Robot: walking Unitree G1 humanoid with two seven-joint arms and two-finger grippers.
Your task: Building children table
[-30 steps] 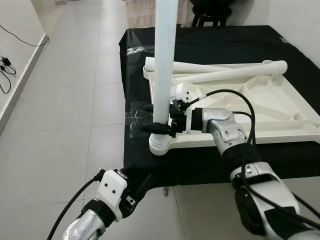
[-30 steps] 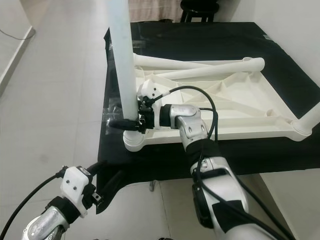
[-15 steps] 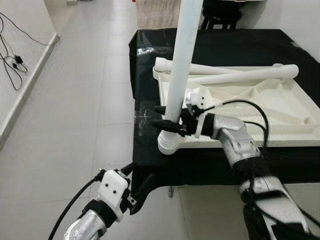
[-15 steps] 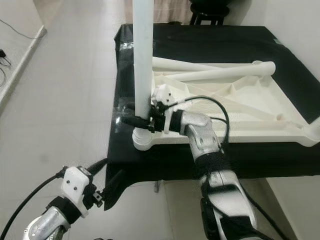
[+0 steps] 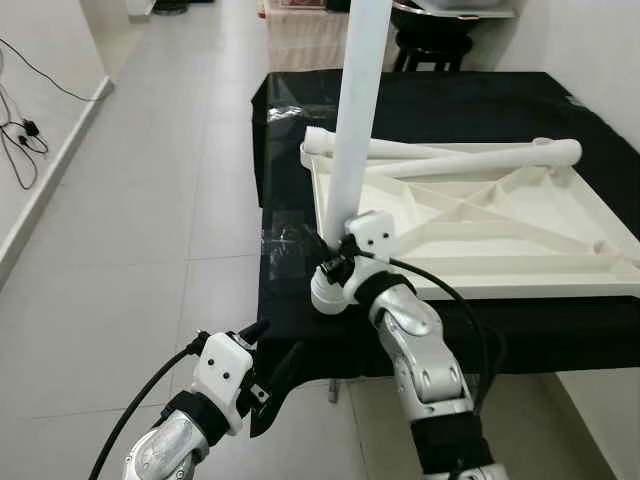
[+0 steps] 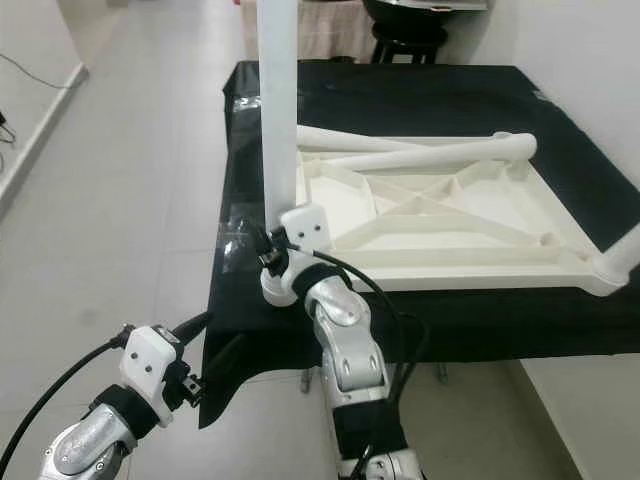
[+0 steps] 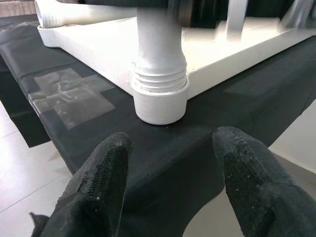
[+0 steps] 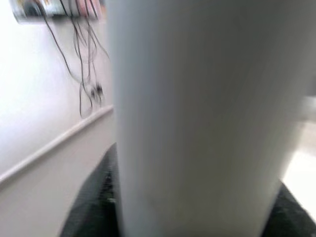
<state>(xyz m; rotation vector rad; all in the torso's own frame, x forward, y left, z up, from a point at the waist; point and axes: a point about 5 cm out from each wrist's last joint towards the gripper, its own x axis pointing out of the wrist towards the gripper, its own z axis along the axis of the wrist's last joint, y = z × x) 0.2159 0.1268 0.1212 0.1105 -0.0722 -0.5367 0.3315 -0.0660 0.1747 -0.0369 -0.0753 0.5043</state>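
Note:
An upside-down white children's table top (image 5: 480, 240) lies on a black-covered table (image 5: 470, 95). One white leg (image 5: 355, 120) stands upright in the near-left corner socket (image 5: 330, 293). My right gripper (image 5: 335, 262) is shut on this leg just above the socket, with its forearm coming up from in front of the table. In the right wrist view the leg (image 8: 197, 118) lies close between the black fingers (image 8: 94, 197). My left gripper (image 5: 275, 360) hangs open and holds nothing, low in front of the table edge, facing the threaded socket (image 7: 160, 98).
Two loose white legs (image 5: 470, 155) lie across the far side of the table top. Another leg (image 6: 620, 250) juts up at the right corner. A clear tape patch (image 5: 285, 240) sticks to the cloth. A dark stool (image 5: 435, 40) stands behind. Cables (image 5: 20, 130) lie by the left wall.
My right arm has swung from the table's right side round to its front while staying on the leg's base. The camera has shifted. The left gripper has hardly moved.

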